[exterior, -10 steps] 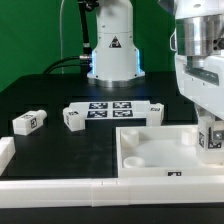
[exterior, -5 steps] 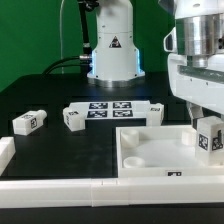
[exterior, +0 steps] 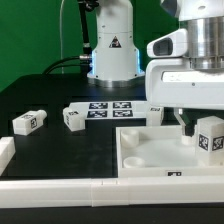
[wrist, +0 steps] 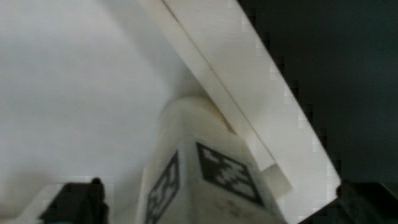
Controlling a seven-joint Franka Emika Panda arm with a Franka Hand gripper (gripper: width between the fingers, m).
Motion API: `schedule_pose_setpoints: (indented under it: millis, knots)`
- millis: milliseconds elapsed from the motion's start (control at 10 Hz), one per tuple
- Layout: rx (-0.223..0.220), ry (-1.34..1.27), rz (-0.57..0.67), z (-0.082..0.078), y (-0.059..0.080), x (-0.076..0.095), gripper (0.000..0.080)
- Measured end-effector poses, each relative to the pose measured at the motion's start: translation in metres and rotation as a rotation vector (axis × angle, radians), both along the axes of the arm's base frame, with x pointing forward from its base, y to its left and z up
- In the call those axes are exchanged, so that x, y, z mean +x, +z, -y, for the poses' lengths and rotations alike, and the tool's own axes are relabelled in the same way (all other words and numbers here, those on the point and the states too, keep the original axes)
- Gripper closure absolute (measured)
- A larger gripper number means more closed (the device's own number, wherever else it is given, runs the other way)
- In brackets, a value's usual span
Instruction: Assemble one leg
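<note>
So the gripper [exterior: 183,122] is at the near right corner of the tabletop [exterior: 150,148], and honestly we can't tell how wide the jaws are. In the exterior view the big white hand body covers most of them, and the wrist view only catches one dark fingertip [wrist: 79,200] down in each bottom corner. Nothing looks pinched between them as far as we can see.

The leg [exterior: 209,136] is standing upright on the tabletop's corner at the exterior view's right, tag facing the camera, just below and beside the hand. In the wrist view we see the leg [wrist: 210,165] from above, a stubby white block with tags on two sides, sitting right against the tabletop's raised edge.

Other stuff: two more legs lying on the black table [exterior: 60,155], one [exterior: 28,121] at the exterior view's left and another [exterior: 73,117] nearer the middle, touching the marker board [exterior: 112,109]. The robot base [exterior: 112,45] sits behind. A white rail [exterior: 60,185] runs along the front.
</note>
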State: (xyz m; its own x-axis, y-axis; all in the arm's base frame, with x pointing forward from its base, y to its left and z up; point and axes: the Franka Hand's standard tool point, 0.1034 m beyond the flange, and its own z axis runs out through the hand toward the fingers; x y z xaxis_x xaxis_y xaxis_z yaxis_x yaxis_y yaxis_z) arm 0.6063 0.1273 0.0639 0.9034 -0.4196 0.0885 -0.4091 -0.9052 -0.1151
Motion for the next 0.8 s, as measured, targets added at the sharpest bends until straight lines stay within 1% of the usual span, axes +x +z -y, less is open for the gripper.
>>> schedule_pose_setpoints:
  millis: [100,300,400,500,600,700,800]
  knots:
    - [-0.013,0.117,-0.002,0.0018,-0.0008,-0.001,0.015]
    - [-0.05,0.378,-0.005,0.0029,0.0025,0.0007,0.015]
    - [-0.059,0.429,-0.001,0.0045,0.0036,0.0015,0.015]
    - [-0.081,0.503,0.023,0.0073,0.0063,0.004,0.015]
    - [-0.089,0.509,0.047,0.0086,0.0088,0.0034,0.015]
    - [-0.091,0.519,0.043,0.0094,0.007,0.0025,0.0182]
    - [-0.091,0.518,0.043,0.0095,0.0067,0.0024,0.0182]
